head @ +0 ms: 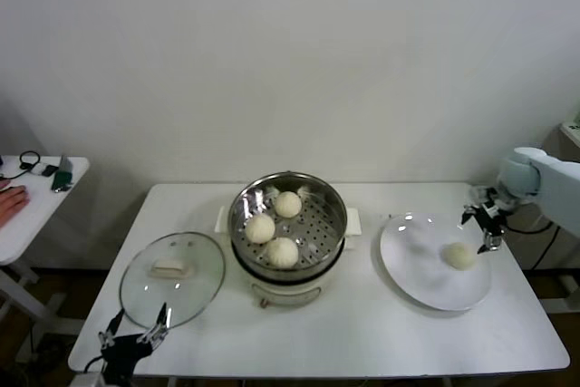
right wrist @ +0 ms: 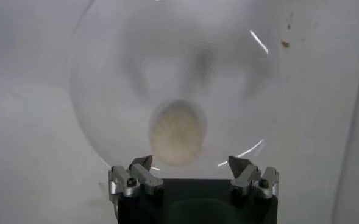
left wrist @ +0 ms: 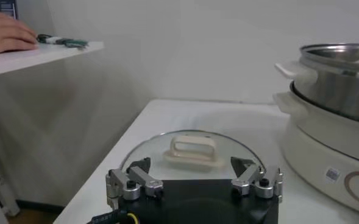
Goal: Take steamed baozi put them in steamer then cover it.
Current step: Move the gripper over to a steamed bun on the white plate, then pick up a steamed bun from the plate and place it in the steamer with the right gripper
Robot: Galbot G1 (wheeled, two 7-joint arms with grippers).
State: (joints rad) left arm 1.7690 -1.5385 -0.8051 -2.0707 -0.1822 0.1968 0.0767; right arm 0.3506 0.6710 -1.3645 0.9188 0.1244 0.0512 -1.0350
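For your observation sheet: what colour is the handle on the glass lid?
Cream-white; the handle on the glass lid shows best in the left wrist view.

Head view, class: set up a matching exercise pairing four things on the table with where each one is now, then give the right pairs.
Things:
1. glass lid
2. lone baozi
3. three baozi
4. right pincer

Places:
A. inside the steamer
B. on the white plate
C. flat on the table, left of the steamer
D. open, above the plate's far edge

Pairs: 1-C, 2-B, 3-A, 4-D
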